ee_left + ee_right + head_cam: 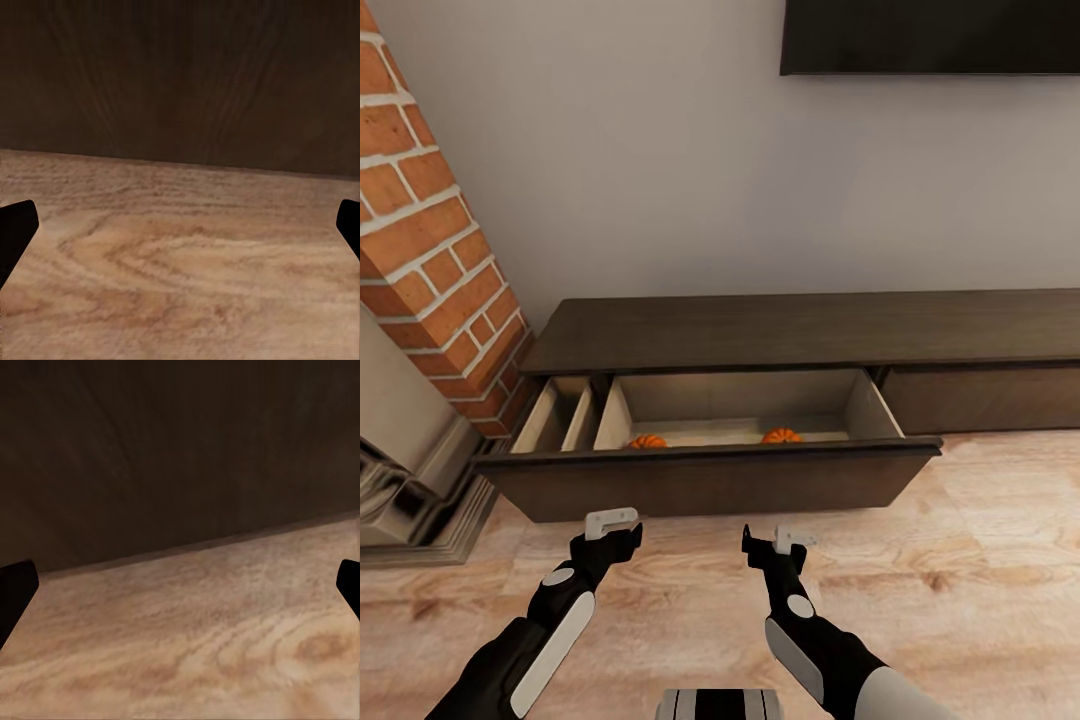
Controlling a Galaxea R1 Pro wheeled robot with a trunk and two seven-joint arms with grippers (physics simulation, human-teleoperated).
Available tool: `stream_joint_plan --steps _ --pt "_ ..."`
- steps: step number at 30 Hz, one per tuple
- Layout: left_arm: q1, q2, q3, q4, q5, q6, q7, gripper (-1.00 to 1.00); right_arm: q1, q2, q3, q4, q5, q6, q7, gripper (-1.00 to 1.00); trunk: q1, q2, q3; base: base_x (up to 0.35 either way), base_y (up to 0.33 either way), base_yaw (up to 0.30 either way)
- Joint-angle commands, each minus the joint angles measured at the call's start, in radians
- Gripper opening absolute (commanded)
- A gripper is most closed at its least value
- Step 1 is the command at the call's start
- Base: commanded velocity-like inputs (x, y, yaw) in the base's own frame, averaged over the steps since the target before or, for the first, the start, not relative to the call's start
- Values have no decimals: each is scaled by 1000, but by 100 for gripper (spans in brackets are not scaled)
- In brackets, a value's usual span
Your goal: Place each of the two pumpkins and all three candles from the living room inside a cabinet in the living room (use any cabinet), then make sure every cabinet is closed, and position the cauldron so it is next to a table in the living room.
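Both jaws are spread and empty: the left gripper (611, 523) and right gripper (778, 541) hover over the wood floor (980, 560). At twelve o'clock, the cabinet (800, 330) drawer gapes, holding two pumpkins (648, 441) (782, 436).

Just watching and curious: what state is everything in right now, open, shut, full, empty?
Drawer: pulled open.
Left pumpkin: lying in the drawer.
Right pumpkin: lying in the drawer, apart from the other.
Right-hand drawer front: closed.
Left pincer: open, empty, facing the drawer front.
Right pincer: open, empty, facing the drawer front.
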Motion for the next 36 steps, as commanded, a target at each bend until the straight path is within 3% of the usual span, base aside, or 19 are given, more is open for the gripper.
stream_joint_plan --steps 1,28,33,36 --pt "-1 1 -3 -1 9 1 10 100 -1 -1 8 0 -10 -7 -6 100 0 0 -1 126 63 0" --pt "-1 3 -2 -4 11 1 8 100 -1 -1 8 6 -10 -7 -6 100 0 0 -1 22 4 0" --pt "1 3 -2 -4 11 0 6 100 -1 -2 8 6 -10 -7 -6 100 2 -2 -20 0 0 0" --pt "1 3 -3 -4 11 0 5 100 -1 -2 8 6 -9 -7 -6 100 2 -2 -20 0 0 0"
